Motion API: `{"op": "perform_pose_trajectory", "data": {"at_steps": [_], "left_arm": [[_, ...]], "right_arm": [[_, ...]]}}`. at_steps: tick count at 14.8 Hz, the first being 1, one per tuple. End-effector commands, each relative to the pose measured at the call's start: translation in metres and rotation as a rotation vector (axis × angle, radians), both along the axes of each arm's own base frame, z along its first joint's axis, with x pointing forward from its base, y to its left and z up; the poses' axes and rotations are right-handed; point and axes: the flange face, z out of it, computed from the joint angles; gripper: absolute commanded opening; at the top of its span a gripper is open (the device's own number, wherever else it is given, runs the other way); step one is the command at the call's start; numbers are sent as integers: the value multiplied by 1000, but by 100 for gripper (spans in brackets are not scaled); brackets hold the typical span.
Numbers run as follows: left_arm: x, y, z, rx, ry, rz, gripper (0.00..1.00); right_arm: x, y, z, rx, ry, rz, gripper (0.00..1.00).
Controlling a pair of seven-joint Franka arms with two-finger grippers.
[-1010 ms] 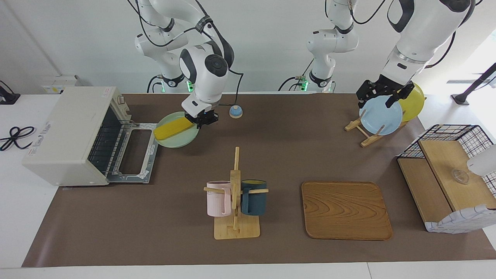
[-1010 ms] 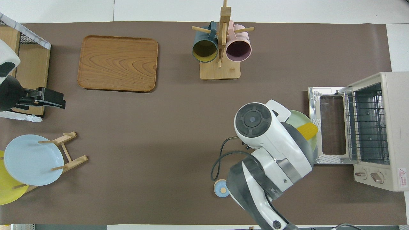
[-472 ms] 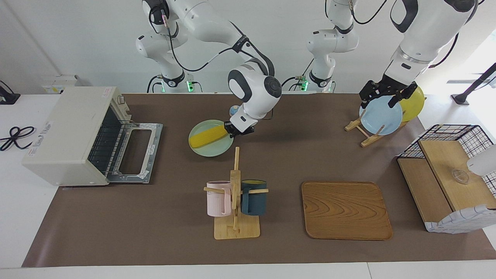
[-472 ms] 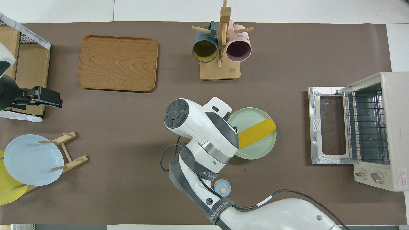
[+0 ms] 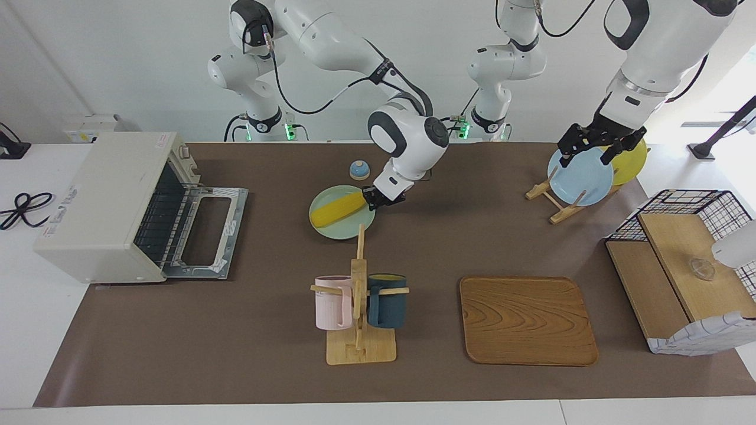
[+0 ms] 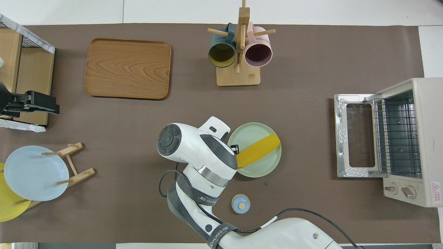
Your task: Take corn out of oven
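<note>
Your bright yellow corn cob (image 5: 339, 208) lies across the pale green round plate (image 5: 333, 227), which sits on the brown-covered bench (image 5: 236, 330) near its middle, well apart from the boxy off-white toaster oven (image 5: 112, 203) at the right arm's end. The oven's drop-down door (image 5: 207, 238) hangs open and flat, and you can see only the bare wire rack (image 6: 398, 133) inside.

The right end effector (image 5: 380, 198) is at the plate's rim, at the corn's end nearest it. Its fingers are clamped on the plate. A small blue round bell-like object (image 5: 359, 170) sits on the bench nearer to the robots than the plate.

The left end effector (image 5: 596, 144) hangs over the wooden plate rack (image 5: 552, 203) at the left arm's end of the bench; its fingers are spread wide open. That rack holds a light blue plate (image 5: 582, 177) upright and a yellow plate (image 5: 629, 159) beside it.

Farther from the robots, a wooden mug tree (image 5: 359, 307) carries a pink mug (image 5: 332, 302) and a dark teal mug (image 5: 387, 301), both hung on its pegs. Beside it, toward the left arm's end, lies a wooden tray (image 5: 527, 320) with nothing on it. The black wire basket (image 5: 688, 203) holds wooden boards (image 5: 679, 265).
</note>
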Motion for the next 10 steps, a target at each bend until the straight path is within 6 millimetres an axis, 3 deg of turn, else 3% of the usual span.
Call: {"op": "perform_pose_trajectory", "data": {"at_steps": [1, 5, 7, 8, 9, 10], "left_arm": [[0, 9, -3, 3, -16, 1, 100], [1, 11, -2, 3, -24, -1, 100], [1, 12, -2, 3, -28, 0, 100], [1, 12, -2, 3, -28, 0, 100], [1, 12, -2, 3, -30, 0, 100], [1, 12, -1, 3, -31, 0, 100]], "right_arm": [[-1, 7, -10, 30, -23, 14, 0], [-5, 5, -24, 55, -33, 25, 0], [3, -4, -30, 114, -12, -44, 0], [2, -3, -32, 137, -8, -59, 21], [3, -3, -33, 138, -9, -60, 73], [4, -3, -31, 141, -13, -61, 94]]}}
